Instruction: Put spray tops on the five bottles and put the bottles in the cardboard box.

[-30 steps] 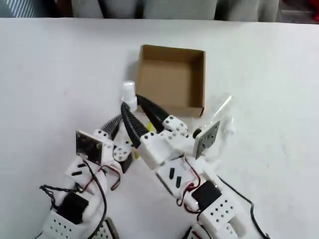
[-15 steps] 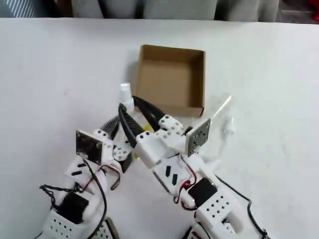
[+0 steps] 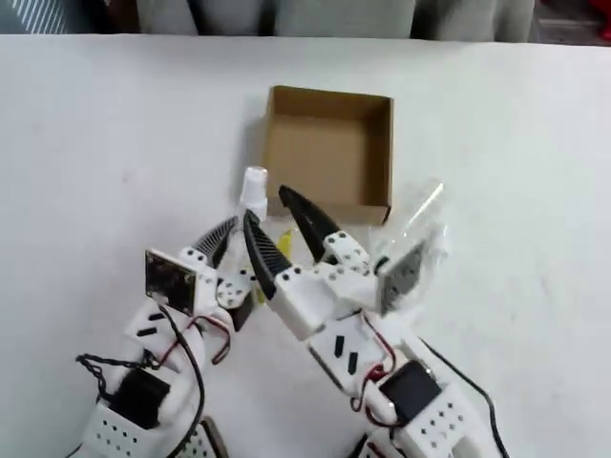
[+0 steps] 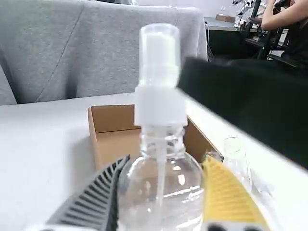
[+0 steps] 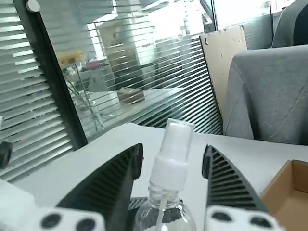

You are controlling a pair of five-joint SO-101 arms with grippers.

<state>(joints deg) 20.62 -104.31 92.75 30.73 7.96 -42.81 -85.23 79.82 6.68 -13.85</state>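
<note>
Bottle (image 4: 159, 180) one, in left claw (image 4: 167, 162); box (image 3: 329, 95) one.

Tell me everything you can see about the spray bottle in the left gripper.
The bottle is clear, glass or plastic, standing upright with a white spray top fitted, a clear cap over it and a dip tube inside. The left gripper clamps its body beside the cardboard box. The right gripper sits open near the top, apart.
</note>
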